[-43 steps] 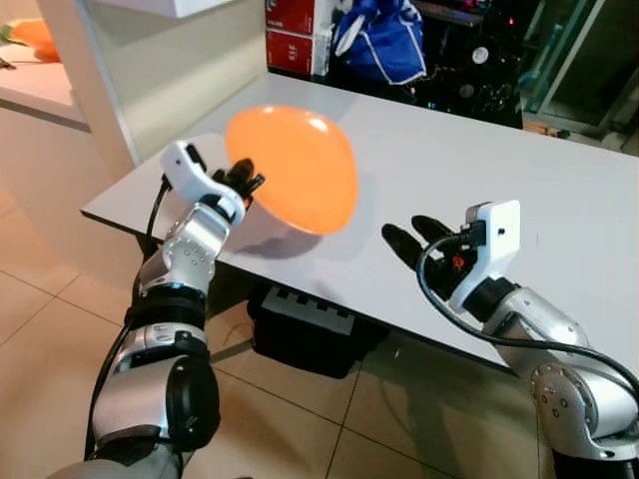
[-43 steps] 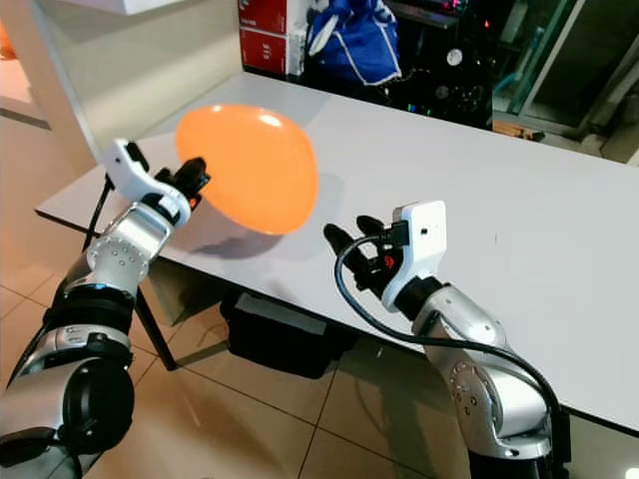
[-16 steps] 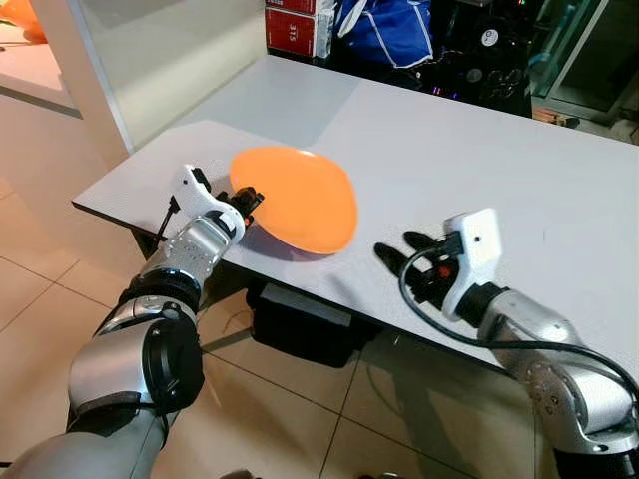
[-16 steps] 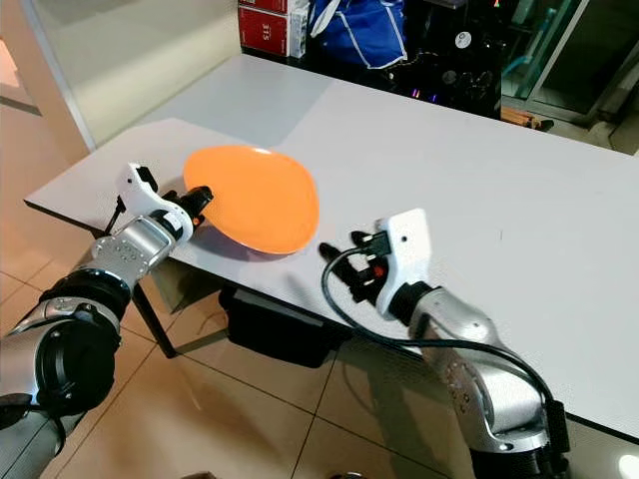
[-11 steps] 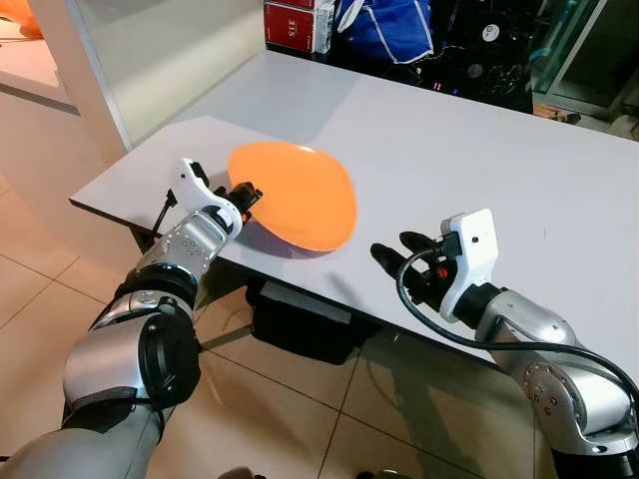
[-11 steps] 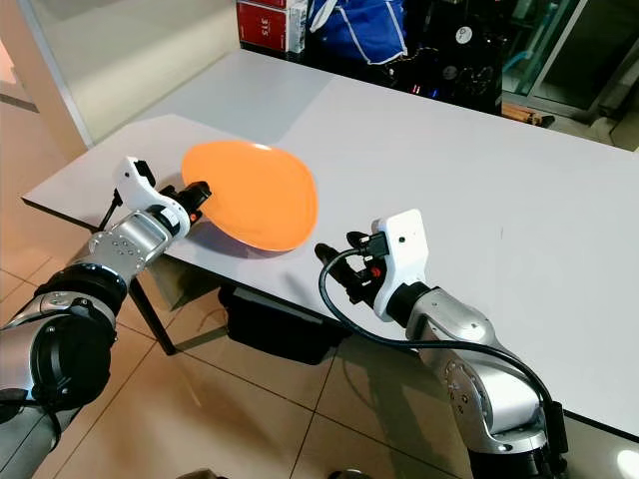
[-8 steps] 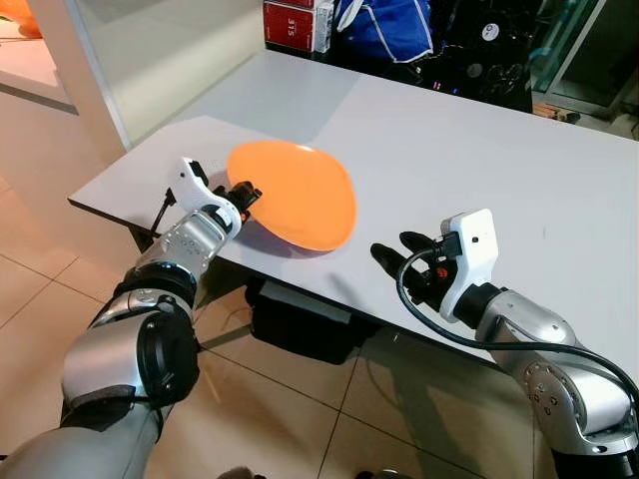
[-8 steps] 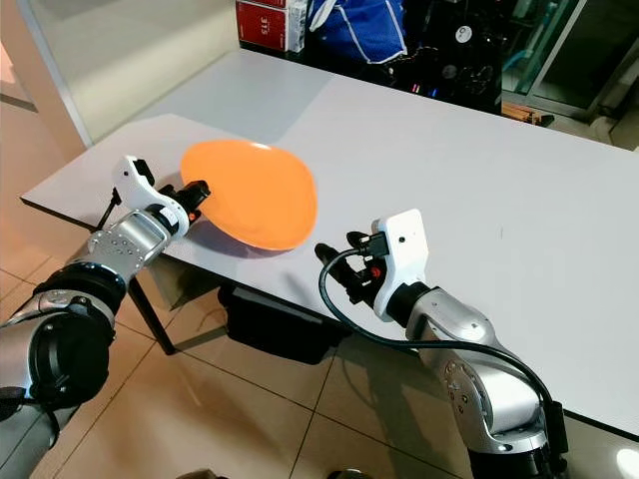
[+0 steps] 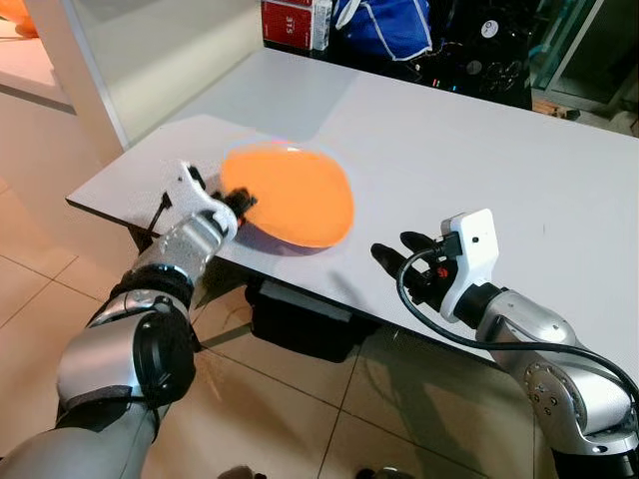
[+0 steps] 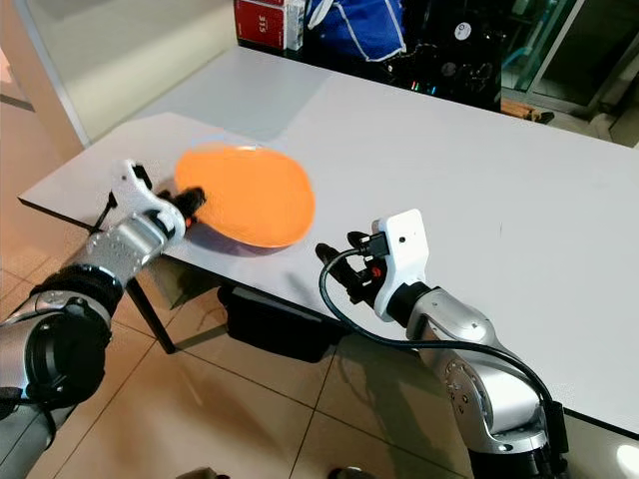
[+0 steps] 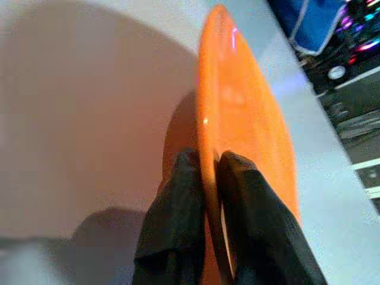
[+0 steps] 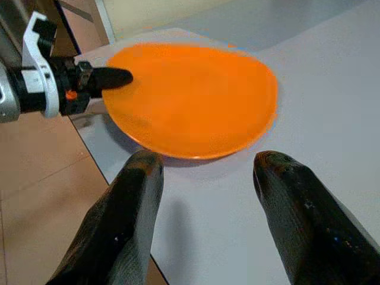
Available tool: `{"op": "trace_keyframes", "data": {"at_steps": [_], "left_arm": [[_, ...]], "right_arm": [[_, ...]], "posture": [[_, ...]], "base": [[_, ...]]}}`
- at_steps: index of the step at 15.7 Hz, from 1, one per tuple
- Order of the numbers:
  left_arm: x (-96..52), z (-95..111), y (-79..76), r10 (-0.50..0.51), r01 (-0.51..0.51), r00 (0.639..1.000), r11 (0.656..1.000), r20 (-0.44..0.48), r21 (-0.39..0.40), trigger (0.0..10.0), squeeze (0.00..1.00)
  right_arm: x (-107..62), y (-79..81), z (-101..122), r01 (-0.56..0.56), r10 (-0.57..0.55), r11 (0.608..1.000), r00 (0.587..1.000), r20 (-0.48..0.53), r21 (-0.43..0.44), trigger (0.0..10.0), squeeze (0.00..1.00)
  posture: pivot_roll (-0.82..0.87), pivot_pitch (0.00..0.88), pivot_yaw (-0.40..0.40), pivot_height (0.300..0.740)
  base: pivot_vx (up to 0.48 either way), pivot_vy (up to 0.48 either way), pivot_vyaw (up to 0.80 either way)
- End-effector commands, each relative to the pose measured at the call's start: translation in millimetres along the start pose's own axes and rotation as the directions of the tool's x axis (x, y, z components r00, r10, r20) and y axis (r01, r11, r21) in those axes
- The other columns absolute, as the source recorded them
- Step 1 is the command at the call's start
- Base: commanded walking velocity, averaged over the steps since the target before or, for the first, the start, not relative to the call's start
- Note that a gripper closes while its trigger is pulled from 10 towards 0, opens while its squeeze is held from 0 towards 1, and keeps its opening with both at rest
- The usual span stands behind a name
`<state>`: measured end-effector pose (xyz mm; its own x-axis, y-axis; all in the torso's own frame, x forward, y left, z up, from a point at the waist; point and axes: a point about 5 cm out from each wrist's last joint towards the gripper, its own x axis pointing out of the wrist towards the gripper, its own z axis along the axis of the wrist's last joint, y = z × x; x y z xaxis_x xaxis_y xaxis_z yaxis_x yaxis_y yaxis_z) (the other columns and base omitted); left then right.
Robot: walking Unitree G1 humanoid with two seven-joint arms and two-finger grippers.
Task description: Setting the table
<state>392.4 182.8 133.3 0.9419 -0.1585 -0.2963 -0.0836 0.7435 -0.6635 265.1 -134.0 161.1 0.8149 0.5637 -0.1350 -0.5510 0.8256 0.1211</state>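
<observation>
An orange plate (image 9: 288, 195) lies low over the near left part of the grey table (image 9: 479, 160), its far side resting on the top. My left gripper (image 9: 238, 200) is shut on the plate's near rim (image 11: 209, 160), one black finger (image 11: 178, 196) on each face. My right gripper (image 9: 397, 249) hovers open at the table's front edge, to the right of the plate (image 12: 190, 98), with its fingers (image 12: 139, 196) apart and nothing between them.
A black case (image 9: 300, 324) sits on the tiled floor under the table. Red boxes (image 9: 295, 22) and a blue bag (image 9: 384, 25) stand beyond the far edge. A white partition (image 9: 150, 60) rises at the left. The table's right half is bare.
My left gripper has lowered the plate from a steep tilt in the air until it lies nearly flat on the table. The right arm has come down a little.
</observation>
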Motion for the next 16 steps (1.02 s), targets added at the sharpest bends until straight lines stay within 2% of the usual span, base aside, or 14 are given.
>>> {"op": "trace_keyframes", "data": {"at_steps": [1, 5, 6, 7, 8, 16], "left_arm": [[-0.3, 0.5, 1.5, 0.017, -0.017, 1.0, 1.0, -0.007, 0.019, 10.0, 0.81], [-0.9, 1.2, 3.3, 0.02, -0.02, 1.0, 1.0, -0.008, 0.02, 10.0, 0.75], [-1.3, 0.9, 4.6, 0.022, -0.022, 1.0, 1.0, -0.01, 0.023, 10.0, 0.79], [-1.6, 0.8, 5.9, 0.027, -0.026, 1.0, 0.999, -0.013, 0.028, 10.0, 0.95], [-1.8, 0.9, 6.3, 0.028, -0.027, 1.0, 0.999, -0.014, 0.031, 10.0, 1.0], [-5.4, -0.4, 19.1, 0.071, -0.07, 0.997, 0.997, -0.014, 0.039, 10.0, 1.0]], "right_arm": [[-1.1, -2.9, 0.9, 0.012, -0.012, 1.0, 1.0, -0.006, -0.015, 10.0, 0.0], [-1.3, -2.8, 0.9, 0.014, -0.014, 1.0, 1.0, -0.007, -0.019, 10.0, 0.0], [-1.3, -2.8, 1.1, 0.014, -0.014, 1.0, 1.0, -0.006, -0.02, 10.0, 0.0], [-1.2, -2.9, 1.3, 0.014, -0.015, 1.0, 1.0, -0.006, -0.021, 10.0, 0.0], [-1.1, -2.9, 1.3, 0.015, -0.015, 1.0, 1.0, -0.006, -0.021, 10.0, 0.0], [1.6, -2.4, -0.1, 0.003, -0.003, 1.0, 1.0, -0.007, -0.03, 10.0, 0.0]], "posture": [[-0.12, 0.078, -0.033, 0.74], [-0.12, 0.081, -0.031, 0.74], [-0.12, 0.081, -0.031, 0.74], [-0.12, 0.081, -0.03, 0.74], [-0.12, 0.081, -0.03, 0.74], [-0.11, 0.077, -0.033, 0.74]], "base": [[0.0, 0.0, 0.0], [0.0, 0.0, 0.0], [0.0, 0.0, 0.0], [0.0, 0.0, 0.0], [0.0, 0.0, 0.0], [0.0, 0.0, 0.0]]}}
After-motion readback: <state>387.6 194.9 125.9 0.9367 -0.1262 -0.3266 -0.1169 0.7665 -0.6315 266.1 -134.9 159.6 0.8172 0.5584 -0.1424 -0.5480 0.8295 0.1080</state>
